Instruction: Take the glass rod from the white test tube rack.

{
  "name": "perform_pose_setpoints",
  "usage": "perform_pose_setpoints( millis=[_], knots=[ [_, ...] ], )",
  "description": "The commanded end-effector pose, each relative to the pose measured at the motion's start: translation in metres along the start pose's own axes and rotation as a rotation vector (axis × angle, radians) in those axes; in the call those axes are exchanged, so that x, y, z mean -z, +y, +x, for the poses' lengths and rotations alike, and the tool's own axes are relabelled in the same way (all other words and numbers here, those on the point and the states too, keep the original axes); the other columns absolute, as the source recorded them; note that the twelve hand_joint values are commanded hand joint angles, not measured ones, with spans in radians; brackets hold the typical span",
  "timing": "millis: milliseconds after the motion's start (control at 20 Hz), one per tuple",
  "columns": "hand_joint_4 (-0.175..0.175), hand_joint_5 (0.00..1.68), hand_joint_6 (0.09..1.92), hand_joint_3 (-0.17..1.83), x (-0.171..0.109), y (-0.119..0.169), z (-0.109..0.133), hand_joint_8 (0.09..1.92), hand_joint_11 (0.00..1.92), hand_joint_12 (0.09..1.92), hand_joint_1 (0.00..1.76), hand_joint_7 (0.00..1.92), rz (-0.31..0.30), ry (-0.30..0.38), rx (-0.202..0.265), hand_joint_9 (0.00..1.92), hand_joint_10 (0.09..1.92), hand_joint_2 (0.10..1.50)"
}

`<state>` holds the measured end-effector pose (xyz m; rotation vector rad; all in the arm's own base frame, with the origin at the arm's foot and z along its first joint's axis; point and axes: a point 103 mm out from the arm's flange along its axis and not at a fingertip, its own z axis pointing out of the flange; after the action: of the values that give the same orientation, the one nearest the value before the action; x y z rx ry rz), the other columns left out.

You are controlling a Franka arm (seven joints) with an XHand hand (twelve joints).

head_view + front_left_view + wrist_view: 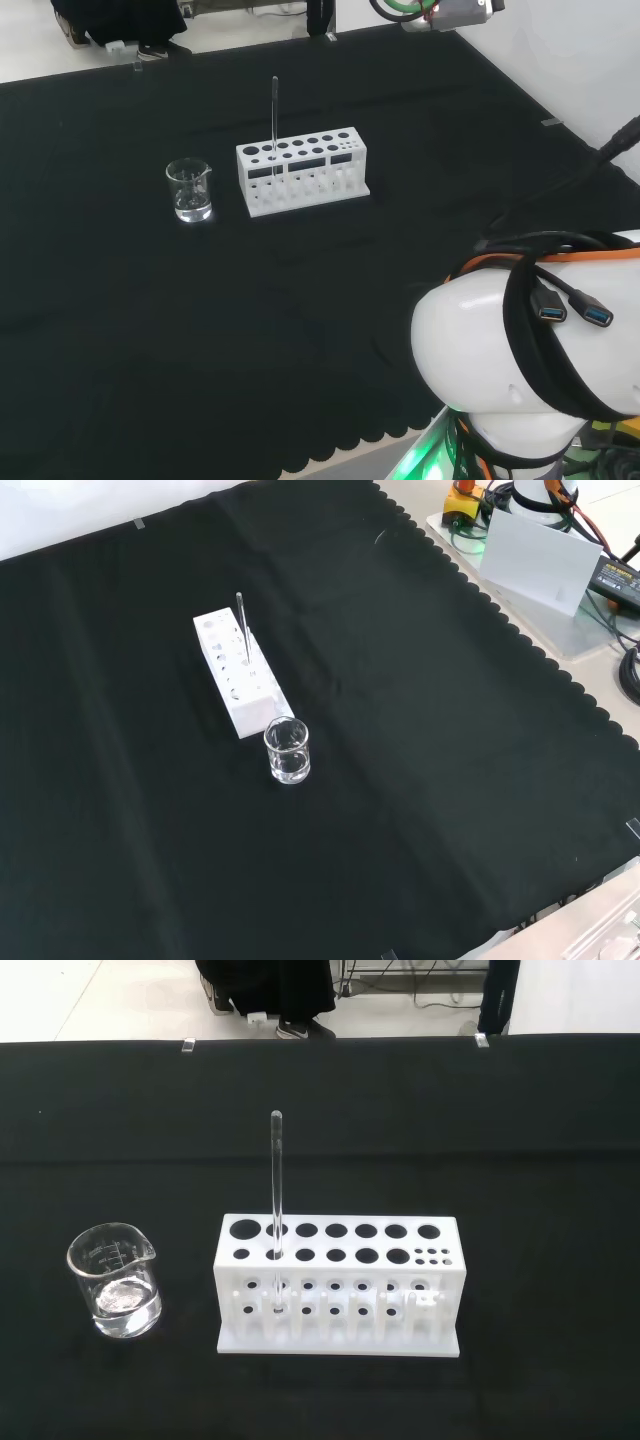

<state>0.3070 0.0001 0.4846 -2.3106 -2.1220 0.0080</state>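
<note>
1. Glass rod (276,1190) stands upright in the white test tube rack (338,1285), second hole from the rack's nine o'clock end in the wrist view.
2. Glass beaker (114,1280) sits at the rack's nine o'clock, with unreadable printed graduation marks.
3. The hand's state: cannot tell, beyond its not holding the rod, the rack or the beaker.

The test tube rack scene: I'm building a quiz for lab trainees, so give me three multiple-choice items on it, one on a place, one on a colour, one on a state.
1. In the head view, where does the beaker stand relative to the white test tube rack?
A. to its left
B. to its right
C. on top of it

2. What colour is the cloth on the bench?
A. white
B. black
C. green

3. How does the glass rod stand?
A. flat on the cloth
B. inside the beaker
C. upright in a hole of the rack

Answers:
1. A, the head view shows the beaker left of the rack, apart from it.
2. B, every view shows black cloth around the rack.
3. C, the wrist view shows the rod rising straight out of a hole near the rack's beaker-side end.
</note>
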Motion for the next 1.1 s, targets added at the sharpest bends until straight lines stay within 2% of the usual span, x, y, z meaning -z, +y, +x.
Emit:
perform_pose_setpoints(
  millis=[50,100,150,250,1100],
  knots=[
    [-0.167,0.2,0.27,0.54,0.0684,-0.0732,-0.027,0.69,0.3,0.93,0.78,0.22,-0.047,-0.034,-0.095,0.54,0.09,0.77],
    [-0.166,0.16,0.18,0.51,0.0731,-0.0782,-0.028,0.69,0.14,0.96,0.74,0.11,-0.049,-0.037,-0.099,0.41,0.09,0.8],
    [-0.165,0.15,0.14,0.5,0.0745,-0.0796,-0.0279,0.7,0.07,0.98,0.73,0.05,-0.048,-0.039,-0.1,0.34,0.09,0.81],
    [-0.165,0.14,0.1,0.49,0.0748,-0.08,-0.0273,0.7,0.01,0.99,0.71,0.01,-0.046,-0.047,-0.101,0.3,0.09,0.82],
    [-0.164,0.16,0.09,0.49,0.0709,-0.0784,-0.031,0.74,0.0,0.98,0.7,0.0,-0.03,-0.05,-0.121,0.29,0.09,0.83]
  ],
)
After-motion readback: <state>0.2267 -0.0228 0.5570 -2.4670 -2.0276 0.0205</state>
